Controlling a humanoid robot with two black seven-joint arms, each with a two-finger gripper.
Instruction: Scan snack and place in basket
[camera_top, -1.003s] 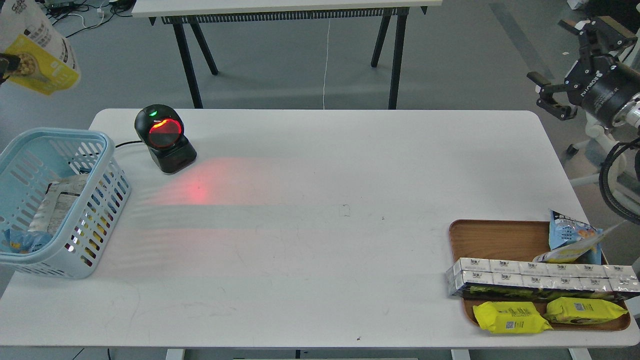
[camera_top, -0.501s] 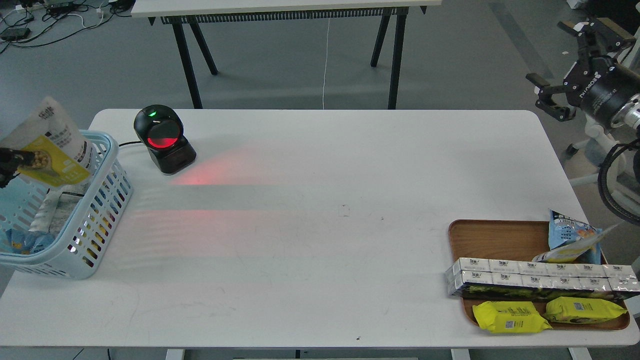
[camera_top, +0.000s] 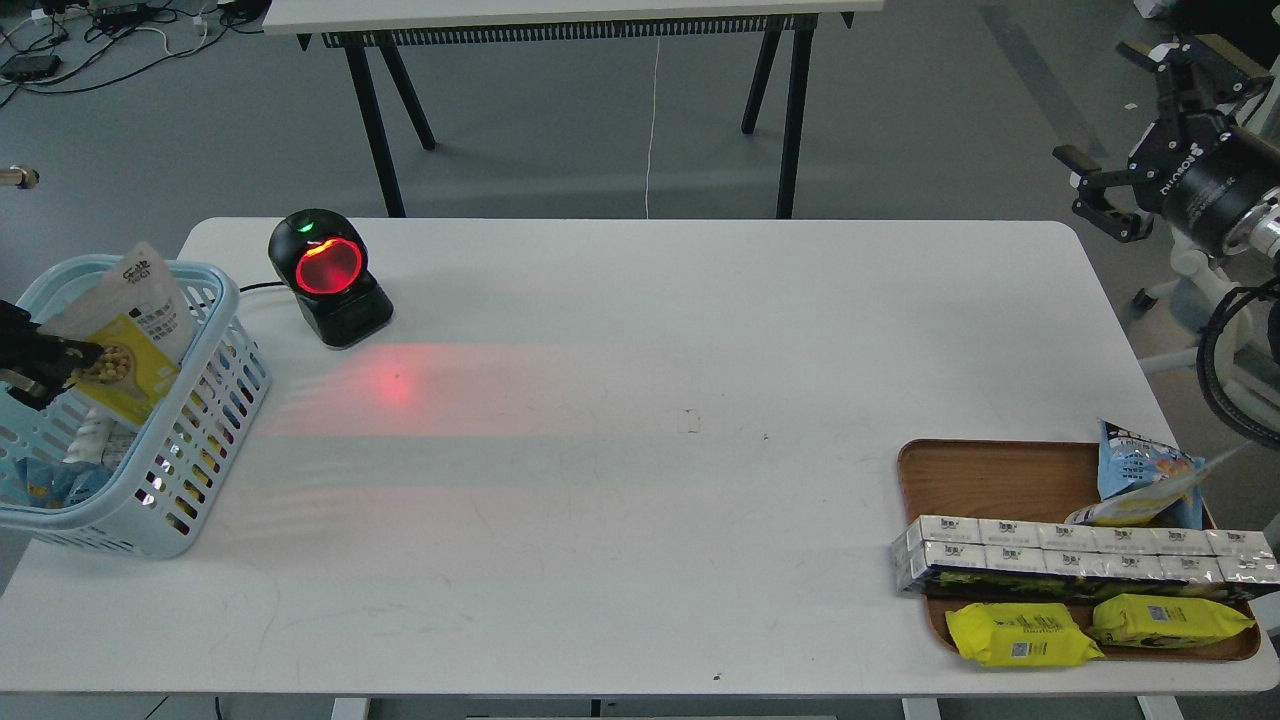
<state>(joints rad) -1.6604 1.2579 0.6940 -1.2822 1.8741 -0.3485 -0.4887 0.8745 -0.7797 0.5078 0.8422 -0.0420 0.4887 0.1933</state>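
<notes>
The snack (camera_top: 135, 325), a pouch with a white-grey top and a yellow lower part showing round nuts, stands tilted inside the light blue basket (camera_top: 205, 400) at the table's left edge. My left gripper (camera_top: 70, 358) comes in from the left edge and is opening at the pouch's yellow part, over the basket's inside. My right gripper (camera_top: 1098, 192) is open and empty, held off the table's far right corner. The black scanner (camera_top: 328, 275) glows red beside the basket.
Other packets lie in the basket's bottom (camera_top: 60, 480). A brown wooden tray (camera_top: 985, 475) at the front right holds a blue bag (camera_top: 1140, 470), white cartons (camera_top: 1080, 555) and two flat yellow packets (camera_top: 1020, 635). The scanner throws red light on the table (camera_top: 640, 420).
My left gripper has brought the pouch down from high at the upper left into the basket. The right arm has barely moved.
</notes>
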